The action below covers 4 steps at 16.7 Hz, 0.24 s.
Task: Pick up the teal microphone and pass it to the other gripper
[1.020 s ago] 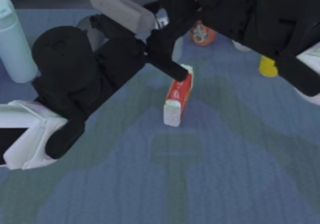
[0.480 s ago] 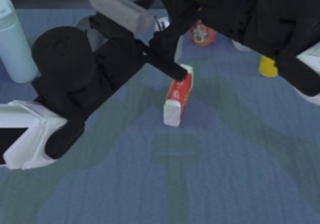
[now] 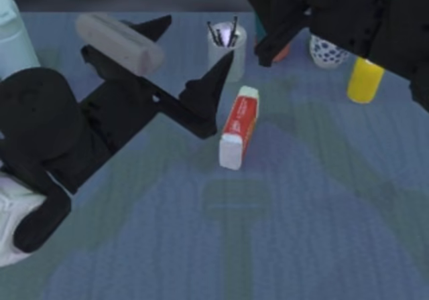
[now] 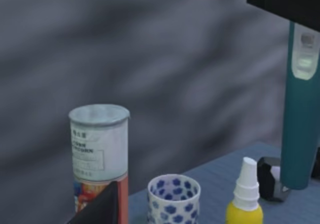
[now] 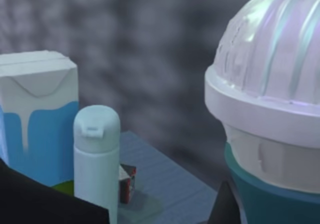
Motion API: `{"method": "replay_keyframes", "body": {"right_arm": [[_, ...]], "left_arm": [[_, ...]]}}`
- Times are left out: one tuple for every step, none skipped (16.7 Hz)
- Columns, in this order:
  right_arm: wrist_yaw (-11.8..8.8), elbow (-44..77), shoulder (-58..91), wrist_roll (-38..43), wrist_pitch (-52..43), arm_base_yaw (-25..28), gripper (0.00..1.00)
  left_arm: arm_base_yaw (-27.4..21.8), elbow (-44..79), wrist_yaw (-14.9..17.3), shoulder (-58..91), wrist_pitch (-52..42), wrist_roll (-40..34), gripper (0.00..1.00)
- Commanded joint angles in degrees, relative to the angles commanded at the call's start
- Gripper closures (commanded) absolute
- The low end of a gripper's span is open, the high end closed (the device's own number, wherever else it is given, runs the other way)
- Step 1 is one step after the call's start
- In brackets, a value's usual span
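The teal microphone hangs upright above the table in the left wrist view, its white button strip near the top, where my right gripper's black body covers it. Its ribbed white-grey head fills the right wrist view close up. My right gripper is at the top view's back right, shut on the microphone, which the arm mostly hides from above. My left gripper stands open at the back left of centre, its two pointed fingers spread wide and holding nothing. It is apart from the microphone.
A red and white box lies mid-table. Along the back stand a pen cup, a blue-dotted cup and a yellow dropper bottle. A pale bottle is far left. A white-lidded can and a milk carton stand nearby.
The two grippers were together above the box. My left gripper has opened and drawn back left. My right arm has pulled away to the back right with the microphone.
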Motion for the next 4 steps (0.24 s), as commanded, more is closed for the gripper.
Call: {"method": "replay_keyframes", "body": {"right_arm": [[-0.9, -0.7, -0.7, -0.1, 0.0, -0.8, 1.0], [-1.8, -1.3, -1.3, -0.2, 0.0, -1.5, 1.0], [-2.2, -1.7, -1.6, -0.3, 0.0, -1.9, 1.0], [-2.4, -1.8, -1.8, -0.3, 0.0, -2.1, 1.0]], "left_arm": [[0.4, -1.9, 0.3, -2.0, 0.0, 0.0, 0.0], [0.8, -3.4, 0.6, -3.5, 0.0, -0.1, 0.0], [1.0, -4.3, 0.7, -4.4, 0.1, -0.1, 0.0], [1.1, -4.6, 0.8, -4.7, 0.1, -0.1, 0.0]]}}
